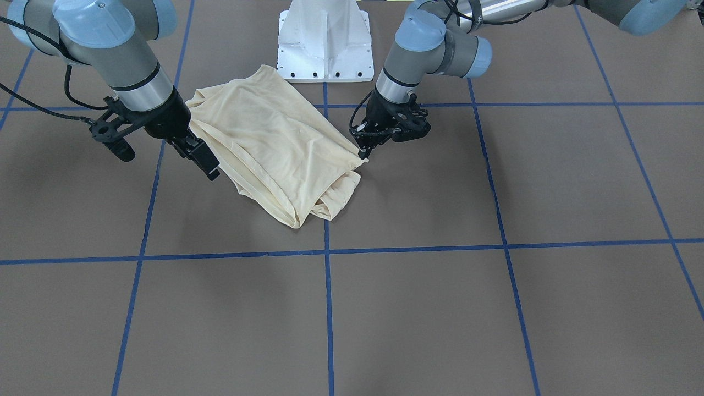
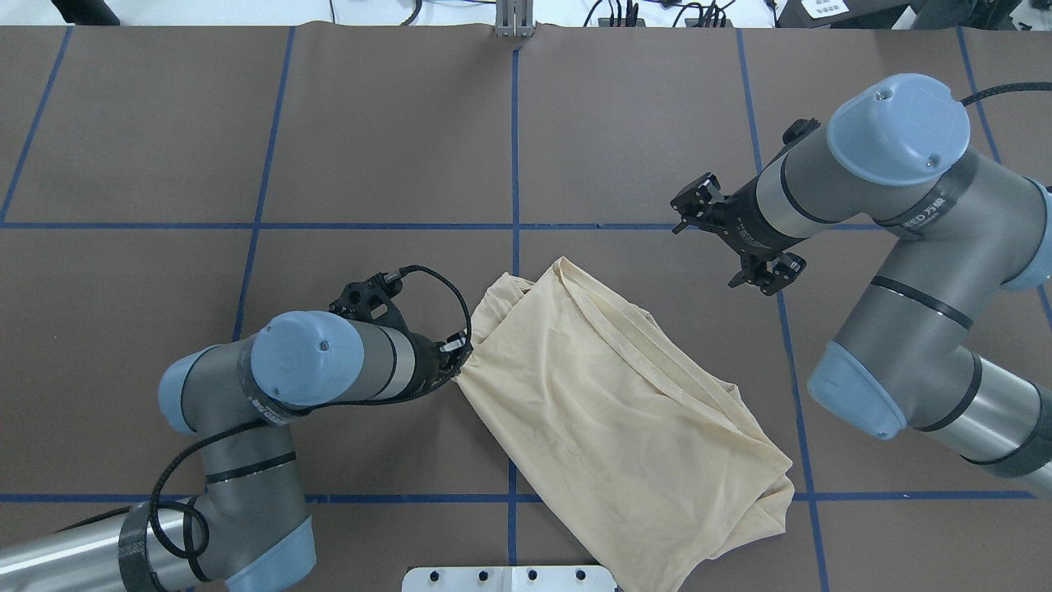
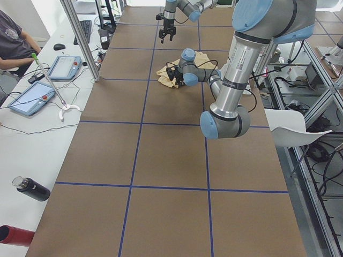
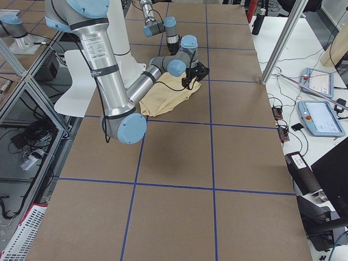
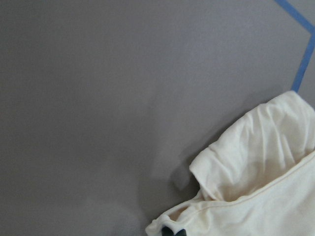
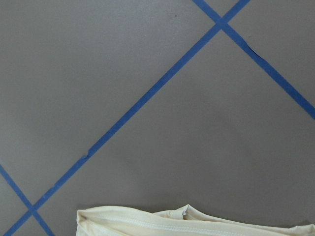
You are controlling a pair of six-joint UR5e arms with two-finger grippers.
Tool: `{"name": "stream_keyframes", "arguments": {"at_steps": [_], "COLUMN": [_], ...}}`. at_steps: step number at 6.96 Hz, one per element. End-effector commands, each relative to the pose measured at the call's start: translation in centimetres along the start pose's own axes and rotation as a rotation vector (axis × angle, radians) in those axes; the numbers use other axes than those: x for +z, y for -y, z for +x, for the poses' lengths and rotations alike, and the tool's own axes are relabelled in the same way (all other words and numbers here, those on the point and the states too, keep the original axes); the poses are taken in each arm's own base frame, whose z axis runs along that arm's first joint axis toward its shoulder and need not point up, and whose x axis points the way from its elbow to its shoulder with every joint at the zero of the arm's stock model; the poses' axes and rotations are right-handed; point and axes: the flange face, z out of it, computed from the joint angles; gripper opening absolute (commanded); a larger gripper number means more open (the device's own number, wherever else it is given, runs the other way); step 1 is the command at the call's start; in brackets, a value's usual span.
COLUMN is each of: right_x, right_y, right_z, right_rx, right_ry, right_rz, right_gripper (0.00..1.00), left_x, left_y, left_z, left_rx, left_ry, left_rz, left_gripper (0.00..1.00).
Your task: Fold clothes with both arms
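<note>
Cream-yellow thin cloth, a long-sleeved shirt (image 1: 275, 148) bunched into a loose, rumpled fold, lies on the brown table (image 1: 440, 308) between the two hands. The black two-finger left hand (image 1: 363, 155) is closed on the shirt's edge, where a corner of hem comes to a point at its fingertips. The left wrist view shows the cloth gathered about the dark tips. The black two-finger right hand (image 1: 209, 168) hangs just beside the opposite edge, apart from the cloth, its fingers seemingly parted and holding nothing. Blue tape lines (image 1: 328, 308) cross the table under the shirt and past both hands. Behind the hands, toward the robot, stands the white metal pedestal base (image 1: 325, 41).
</note>
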Motion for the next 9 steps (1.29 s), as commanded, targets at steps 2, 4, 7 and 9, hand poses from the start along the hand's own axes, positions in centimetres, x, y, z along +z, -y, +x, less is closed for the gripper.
{"name": "stream_keyframes", "arguments": {"at_steps": [2,4,7,9], "right_x": [-0.2,0.6,4.7,8.8], "right_y": [-0.1,-2.3,-14.2,-22.3], "right_z": [0.0,-0.5,-0.7,1.1], "right_rx": [-0.003,-0.026,0.01,0.211], "right_ry": [0.004,0.007,0.016,0.034], "right_rz": [-0.002,-0.027,-0.037,0.022], "right_gripper": [1.0,1.0,1.0,1.0], "left_x": [3.5,6.7,4.1,2.6], "left_y": [15.9,22.2,26.1,28.3], "left_z": [5.1,5.1,4.2,2.2], "left_rx": [0.057,0.124,0.14,0.202], "left_ry": [-0.056,-0.083,-0.087,-0.072], "left_rz": [0.187,0.244,0.22,0.243], "left_gripper": [0.0,0.03,0.47,0.47]}}
